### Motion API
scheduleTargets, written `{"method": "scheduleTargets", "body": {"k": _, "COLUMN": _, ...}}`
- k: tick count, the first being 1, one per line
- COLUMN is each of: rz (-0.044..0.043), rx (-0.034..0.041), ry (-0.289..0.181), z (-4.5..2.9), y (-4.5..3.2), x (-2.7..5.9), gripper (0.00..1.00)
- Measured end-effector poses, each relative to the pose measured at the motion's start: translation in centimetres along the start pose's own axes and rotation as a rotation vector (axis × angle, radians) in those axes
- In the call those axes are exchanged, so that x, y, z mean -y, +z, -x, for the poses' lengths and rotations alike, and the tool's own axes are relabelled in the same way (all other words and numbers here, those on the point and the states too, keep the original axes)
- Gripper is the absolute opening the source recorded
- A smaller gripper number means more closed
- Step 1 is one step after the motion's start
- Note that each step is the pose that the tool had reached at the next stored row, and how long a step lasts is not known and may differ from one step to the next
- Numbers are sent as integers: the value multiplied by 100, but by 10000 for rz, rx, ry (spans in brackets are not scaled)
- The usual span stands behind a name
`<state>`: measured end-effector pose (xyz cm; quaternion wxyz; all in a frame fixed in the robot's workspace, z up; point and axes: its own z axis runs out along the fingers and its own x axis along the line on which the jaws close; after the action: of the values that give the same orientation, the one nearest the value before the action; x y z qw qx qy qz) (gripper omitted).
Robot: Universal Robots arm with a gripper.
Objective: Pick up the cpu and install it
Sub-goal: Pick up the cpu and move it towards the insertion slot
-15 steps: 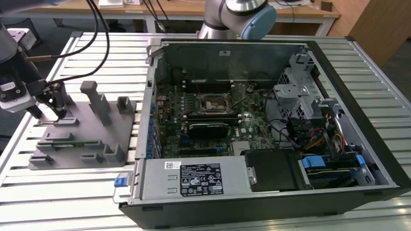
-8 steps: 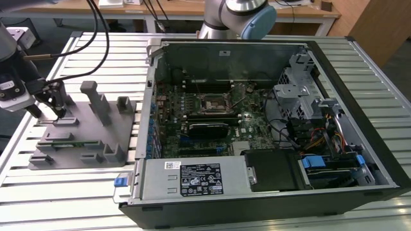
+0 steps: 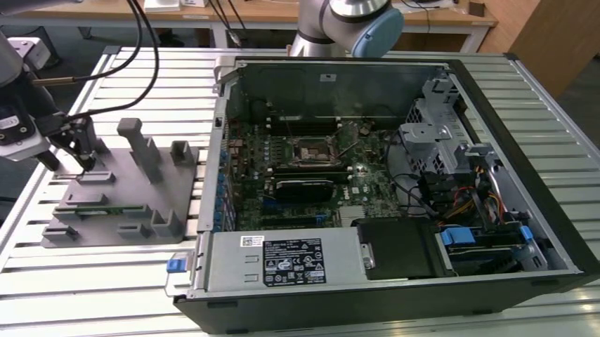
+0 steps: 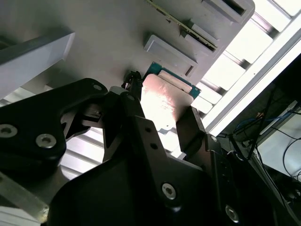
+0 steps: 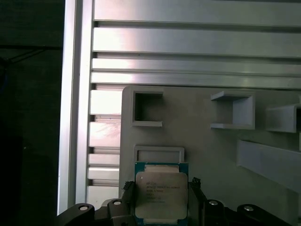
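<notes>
The gripper (image 3: 67,163) hangs low over the grey fixture (image 3: 131,193), which in the exterior view lies at nine o'clock from the open case (image 3: 525,175). In the first wrist view the cpu (image 5: 161,195) sits squarely between the fingers (image 5: 195,186), silver top facing the camera. One black tip meets each of two opposite edges, so the jaws look narrowed to the chip's width and closed on it. The chip is near enough square that it has no long axis to speak of. It has cleared the fixture.

A shallow framed pocket (image 5: 159,153) just beside the cpu is empty, as is the deeper square pocket (image 5: 147,108) beyond it. A memory stick (image 3: 98,208) lies in a slot of the fixture, apart from the gripper.

Inside the case, the socket (image 3: 310,149) on the motherboard (image 3: 361,189) lies at about three o'clock from the gripper in the exterior view — well apart. Its centre looks dark, and I judge it unfilled.
</notes>
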<state>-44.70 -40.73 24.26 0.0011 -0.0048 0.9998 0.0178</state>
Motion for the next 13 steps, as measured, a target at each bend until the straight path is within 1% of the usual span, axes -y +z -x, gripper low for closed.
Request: {"method": "scheduleTargets", "body": {"k": 13, "rz": 1, "rx": 1, "ry": 0, "z": 0, "y": -50, "x": -2, "gripper": 54}}
